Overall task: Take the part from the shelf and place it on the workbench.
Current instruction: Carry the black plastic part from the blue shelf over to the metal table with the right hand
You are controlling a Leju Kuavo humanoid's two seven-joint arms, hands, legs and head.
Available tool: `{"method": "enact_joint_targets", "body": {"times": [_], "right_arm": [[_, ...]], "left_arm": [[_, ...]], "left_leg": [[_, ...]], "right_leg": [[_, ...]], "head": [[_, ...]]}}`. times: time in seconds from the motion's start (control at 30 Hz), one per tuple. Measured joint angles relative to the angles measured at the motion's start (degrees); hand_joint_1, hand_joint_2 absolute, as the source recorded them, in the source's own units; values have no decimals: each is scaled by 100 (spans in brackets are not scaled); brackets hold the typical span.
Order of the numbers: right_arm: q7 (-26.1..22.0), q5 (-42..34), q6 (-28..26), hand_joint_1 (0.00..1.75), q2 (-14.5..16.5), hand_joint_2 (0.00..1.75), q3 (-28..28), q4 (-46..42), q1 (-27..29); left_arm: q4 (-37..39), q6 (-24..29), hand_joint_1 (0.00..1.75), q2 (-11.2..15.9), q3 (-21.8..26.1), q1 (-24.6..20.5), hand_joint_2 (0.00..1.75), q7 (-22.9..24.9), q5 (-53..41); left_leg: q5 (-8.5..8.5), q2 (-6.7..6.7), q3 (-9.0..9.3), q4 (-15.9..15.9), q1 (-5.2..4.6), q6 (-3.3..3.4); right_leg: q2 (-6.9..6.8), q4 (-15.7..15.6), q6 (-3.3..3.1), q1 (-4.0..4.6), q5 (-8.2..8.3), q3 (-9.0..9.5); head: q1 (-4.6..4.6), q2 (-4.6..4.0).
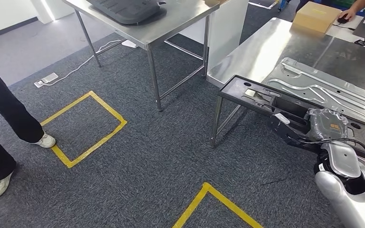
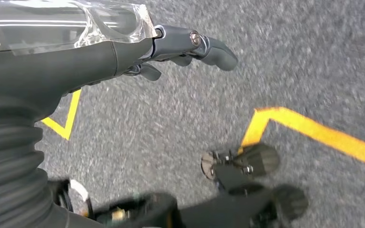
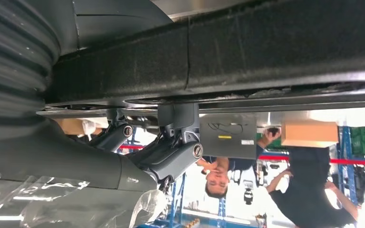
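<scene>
The part is a long black tray (image 1: 247,92) with moulded recesses. It lies along the near edge of the steel workbench (image 1: 266,47), its front rim hanging over the floor. My right hand (image 1: 304,127), wrapped in clear film, grips that front rim. In the right wrist view the fingers (image 3: 171,152) hook under the tray's dark edge (image 3: 266,47). My left hand (image 2: 180,47) hangs over the grey carpet with its fingers apart and holds nothing.
A silver pressed metal panel (image 1: 323,85) lies on the workbench behind the tray, with a cardboard box (image 1: 316,16) farther back. A second steel table (image 1: 180,21) carries another black part (image 1: 128,9). A person (image 1: 0,109) stands at the left near yellow floor tape (image 1: 83,128).
</scene>
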Motion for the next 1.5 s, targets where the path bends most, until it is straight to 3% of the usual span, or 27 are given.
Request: {"method": "enact_joint_targets", "body": {"times": [0.07,0.13,0.2,0.23,0.27,0.3,0.37,0.43,0.53,0.6,0.67,0.7,0.73,0.77,0.83,0.9,0.97,1.03,1.07,1.13,1.17,1.2,1.27,1.3,1.33,1.43,1.5], "right_arm": [[0,-2,-24,175,-23,175,-41,-7,27],[0,-2,-53,175,-47,175,-83,-14,28],[0,-9,-75,175,-55,175,-100,-16,36],[0,-19,-83,175,-53,175,-101,-17,50],[0,-32,-89,175,-52,175,-101,-17,64],[0,-44,-96,175,-52,175,-101,-17,72],[0,-56,-119,175,-52,175,-108,-18,66],[0,-57,-144,175,-48,175,-116,-19,51],[0,-60,-155,175,-49,175,-125,-21,47],[0,-57,-153,175,-50,175,-139,-28,40],[0,-55,-150,175,-43,175,-148,-34,38],[0,-56,-148,175,-38,175,-148,-34,42],[0,-57,-148,175,-32,175,-147,-34,49],[0,-58,-147,175,-30,175,-147,-34,54],[0,-59,-147,175,-28,175,-147,-34,51],[0,-61,-147,175,-26,175,-147,-34,41],[0,-64,-147,175,-21,175,-143,-34,35],[0,-68,-153,175,-21,175,-140,-38,34],[0,-68,-158,175,-21,175,-138,-43,34],[0,-66,-189,175,-29,175,-135,-58,14],[0,-64,-226,175,-30,175,-127,-63,-1],[0,-62,-274,175,-31,175,-107,-66,-15],[-1,-46,-362,175,-29,175,-27,-65,-28],[-1,-31,-381,175,-28,175,27,-67,-42],[-2,-11,-390,175,-28,175,78,-73,-69],[-2,35,-428,175,-20,175,203,-106,-192],[-2,48,-461,175,-4,175,277,-137,-271]], "left_arm": [[0,-1,0,15,0,-31,175,-15,-9],[0,-2,0,17,0,-45,175,-27,-14],[0,-4,0,16,0,-30,175,-44,-15],[0,-4,0,13,0,-25,175,-58,-15],[0,-4,0,10,0,-26,175,-70,-15],[0,-4,0,6,0,-29,175,-81,-15],[-1,2,0,8,0,-43,175,-86,-15],[-1,13,0,12,0,-56,175,-74,-16],[0,18,0,8,0,-63,175,-54,-21],[0,16,0,9,0,-65,175,-43,-22],[0,15,0,9,0,-46,175,-22,-24],[0,14,0,9,0,-30,175,-12,-24],[0,14,0,9,0,-15,175,-5,-24],[0,14,0,9,0,-4,175,-3,-24],[0,14,0,10,0,2,175,-3,-24],[0,13,0,19,0,-12,175,-5,-24],[0,11,0,24,0,-24,175,-6,-18],[0,9,0,18,0,-37,175,-7,-13],[0,8,0,14,0,-54,175,-7,-13],[0,6,0,5,0,-86,175,-8,-13],[0,3,0,5,0,-88,175,-9,-13],[0,2,0,4,0,-78,175,-9,-13],[0,-3,0,4,0,-52,175,-9,-13],[0,-3,0,4,0,-49,175,-8,-13],[0,-4,0,4,0,-50,175,-7,-13],[0,-5,0,4,0,-66,175,-3,-13],[0,-3,0,3,0,-78,175,9,-13]], "left_leg": [[106,122,68,-146,36,34],[170,245,97,-228,60,46],[174,384,80,-227,66,48],[171,460,71,-224,71,43],[165,535,65,-219,79,32],[152,616,62,-206,93,10],[95,755,63,-150,102,-71],[22,881,72,-94,73,-165],[-39,1033,100,-61,69,-264],[-248,829,-21,238,114,-331],[-657,509,-372,1017,143,-377],[-831,434,-581,1452,146,-385],[-910,399,-732,1744,146,-384],[-875,382,-781,1815,145,-370],[-519,303,-547,1259,140,-308],[-137,-13,-182,410,127,-210],[-19,-205,-48,47,96,-129],[15,-84,-25,-9,89,-70],[60,-31,5,-64,101,-41],[152,70,57,-172,132,24],[166,112,61,-185,120,46],[170,164,57,-184,110,63],[169,255,43,-176,90,62],[167,291,37,-171,83,60],[163,323,36,-164,76,55],[143,404,35,-147,34,9],[125,427,0,-113,0,2]], "right_leg": [[-225,92,44,24,-73,-58],[-569,645,98,25,-412,-309],[-663,1401,182,-17,-757,-651],[-674,1619,223,-41,-815,-744],[-689,1605,260,-60,-762,-720],[-734,1363,299,-80,-618,-576],[-983,480,349,-95,-263,-76],[-1141,-26,274,-81,-112,195],[-956,-47,81,-69,-99,158],[-831,-50,-5,-84,-70,135],[-708,-52,-60,-83,-51,111],[-639,-51,-74,-77,-43,96],[-560,-51,-81,-70,-37,83],[-481,-50,-83,-63,-31,77],[-325,-49,-74,-53,-19,77],[-204,-47,-40,-56,-3,70],[-98,-53,34,-77,17,44],[18,-101,133,-93,56,23],[-42,-96,166,-83,48,6],[-359,211,201,-57,-156,-131],[-544,567,221,-49,-356,-278],[-637,994,249,-57,-563,-458],[-679,1566,308,-69,-756,-694],[-682,1520,322,-71,-690,-650],[-690,1213,321,-70,-528,-474],[-754,-22,228,-32,-91,202],[-756,-190,149,-1,-48,272]], "head": [[3,0],[8,0],[11,0],[10,0],[10,0],[10,0],[9,1],[7,1],[5,0],[4,0],[3,0],[4,0],[4,0],[3,0],[3,0],[3,0],[3,0],[3,0],[5,0],[9,0],[10,0],[10,0],[9,0],[9,0],[9,0],[8,-1],[4,-1]]}}
